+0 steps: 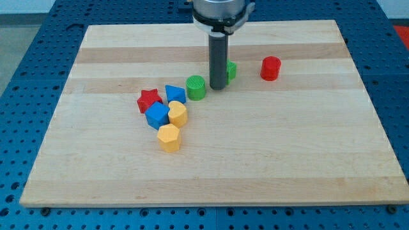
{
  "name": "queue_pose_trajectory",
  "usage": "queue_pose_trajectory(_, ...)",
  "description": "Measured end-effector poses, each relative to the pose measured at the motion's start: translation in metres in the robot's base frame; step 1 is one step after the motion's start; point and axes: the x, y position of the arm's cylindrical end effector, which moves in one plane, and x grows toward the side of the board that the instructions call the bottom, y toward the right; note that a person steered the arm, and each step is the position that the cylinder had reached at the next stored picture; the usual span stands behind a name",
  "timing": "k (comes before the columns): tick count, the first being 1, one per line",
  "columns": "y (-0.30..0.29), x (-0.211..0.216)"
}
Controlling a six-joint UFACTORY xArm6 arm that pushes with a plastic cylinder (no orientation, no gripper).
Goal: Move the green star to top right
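Pale wood-grain counter (287, 160), smooth, on blue pegboard. My tip (218, 87), dark matte rod w/ no claw to open or close, touches the green star (231, 69), mostly hidden at its 1 o'clock. Ribbed green cylinder (196, 87) at 9 o'clock; red cylinder (270, 68) at 2. Red star (148, 99), blue blocks, yellow heart, yellow hexagon (169, 137) cluster at 8.
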Motion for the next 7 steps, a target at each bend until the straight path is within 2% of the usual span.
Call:
queue_pose_trajectory(1,0.002,-0.023)
queue_pose_trajectory(3,0.065,-0.094)
queue_pose_trajectory(4,0.076,-0.109)
queue_pose_trajectory(5,0.049,-0.093)
queue_pose_trajectory(6,0.043,-0.109)
queue_pose_trajectory(7,0.063,-0.145)
